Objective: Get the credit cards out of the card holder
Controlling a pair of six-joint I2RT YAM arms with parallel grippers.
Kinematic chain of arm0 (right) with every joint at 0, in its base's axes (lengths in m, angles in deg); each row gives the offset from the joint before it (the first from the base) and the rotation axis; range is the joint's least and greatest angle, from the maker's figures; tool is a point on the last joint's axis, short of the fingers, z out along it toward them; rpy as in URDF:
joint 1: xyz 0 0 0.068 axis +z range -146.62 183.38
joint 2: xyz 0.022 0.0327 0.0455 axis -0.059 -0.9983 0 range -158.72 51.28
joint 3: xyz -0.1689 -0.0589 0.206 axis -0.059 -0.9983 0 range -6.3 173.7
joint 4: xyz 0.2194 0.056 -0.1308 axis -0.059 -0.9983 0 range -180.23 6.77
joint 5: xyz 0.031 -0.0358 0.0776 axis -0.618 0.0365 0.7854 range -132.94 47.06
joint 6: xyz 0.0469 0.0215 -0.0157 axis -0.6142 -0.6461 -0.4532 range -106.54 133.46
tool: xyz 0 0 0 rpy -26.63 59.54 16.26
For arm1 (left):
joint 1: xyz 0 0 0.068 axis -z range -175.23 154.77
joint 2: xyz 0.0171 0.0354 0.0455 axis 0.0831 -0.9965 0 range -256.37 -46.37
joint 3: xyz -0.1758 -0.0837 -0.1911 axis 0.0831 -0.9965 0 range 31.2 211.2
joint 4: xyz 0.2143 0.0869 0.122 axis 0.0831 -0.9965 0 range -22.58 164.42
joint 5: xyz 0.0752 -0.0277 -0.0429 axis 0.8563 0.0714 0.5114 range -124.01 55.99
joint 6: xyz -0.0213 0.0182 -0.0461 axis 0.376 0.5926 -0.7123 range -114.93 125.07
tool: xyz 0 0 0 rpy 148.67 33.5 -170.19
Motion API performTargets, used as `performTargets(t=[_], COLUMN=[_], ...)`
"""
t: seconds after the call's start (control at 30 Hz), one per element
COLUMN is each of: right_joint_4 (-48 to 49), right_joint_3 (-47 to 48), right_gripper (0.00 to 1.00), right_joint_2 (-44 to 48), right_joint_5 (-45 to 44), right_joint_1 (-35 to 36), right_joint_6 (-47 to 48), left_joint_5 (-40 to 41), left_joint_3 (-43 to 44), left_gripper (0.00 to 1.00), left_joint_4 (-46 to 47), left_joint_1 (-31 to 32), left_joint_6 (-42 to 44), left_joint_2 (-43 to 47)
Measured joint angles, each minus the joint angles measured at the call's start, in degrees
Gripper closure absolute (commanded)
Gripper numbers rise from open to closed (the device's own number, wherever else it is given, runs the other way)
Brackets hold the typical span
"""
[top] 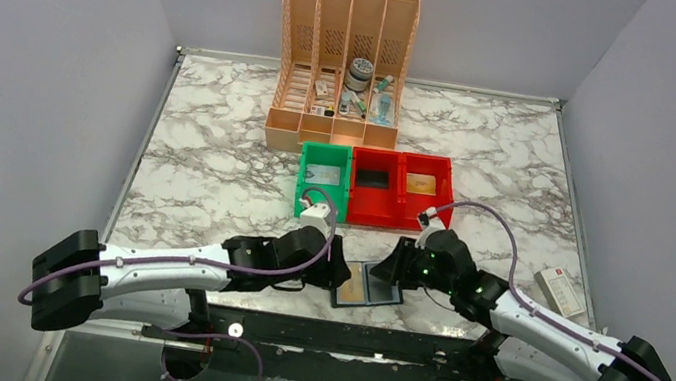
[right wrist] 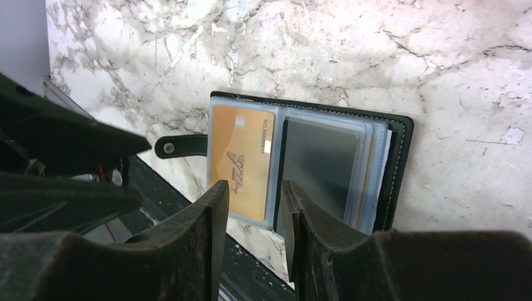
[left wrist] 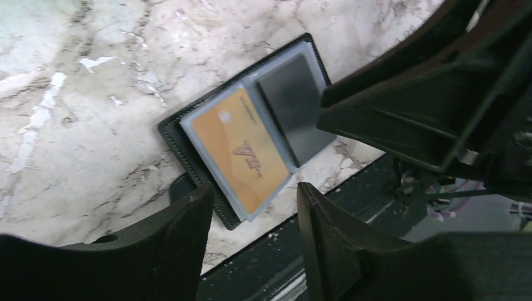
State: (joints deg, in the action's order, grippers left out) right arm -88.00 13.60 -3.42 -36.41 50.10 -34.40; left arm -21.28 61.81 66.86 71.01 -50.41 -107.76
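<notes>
Left end effector [left wrist: 256,229] and right end effector [right wrist: 254,219] gape empty; thin, stiff, slick tan plastic card [right wrist: 241,163] likely needs an edge pinch.

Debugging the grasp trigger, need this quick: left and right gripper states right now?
Left gripper: open, holding nothing.
Right gripper: open, holding nothing.

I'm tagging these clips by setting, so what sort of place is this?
Probably a robotics lab test cell: a marble-patterned table boxed in by plain grey panels, a left arm and right arm bolted at its near edge, and plastic bins.
</notes>
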Motion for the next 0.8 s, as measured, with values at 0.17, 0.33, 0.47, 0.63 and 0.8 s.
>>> performTargets(t=[0.17, 0.33, 0.47, 0.63, 0.8], right_joint_4=[2.7, 4.7, 6.7, 9.6, 10.6], right_joint_3=[-1.4, -1.4, -1.4, -1.4, -1.4], right_gripper=[0.68, 0.71, 0.72, 0.74, 0.75], right_joint_2=[-0.5, -3.5, -5.6, -9.6, -14.8], right_joint_5=[0.9, 3.5, 6.4, 10.5, 12.6], right_joint_1=[-0.5, -0.5, -0.5, -0.5, -0.5], right_joint_6=[-0.6, -1.4, -1.8, -1.7, -1.4], left_joint_5=[-2.5, -3.8, -3.7, -3.7, -3.4], left_joint_3=[0.8, 0.8, 0.8, 0.7, 0.1], left_gripper=[0.61, 0.67, 0.69, 0.75, 0.8], left_joint_4=[2.6, 5.7, 6.3, 7.1, 8.9], left_joint_1=[1.2, 2.1, 2.2, 2.2, 2.2], left_joint_6=[0.2, 0.1, 0.0, -0.1, -0.3], left_joint_2=[-2.1, -7.1, -11.8, -15.4, -16.8])
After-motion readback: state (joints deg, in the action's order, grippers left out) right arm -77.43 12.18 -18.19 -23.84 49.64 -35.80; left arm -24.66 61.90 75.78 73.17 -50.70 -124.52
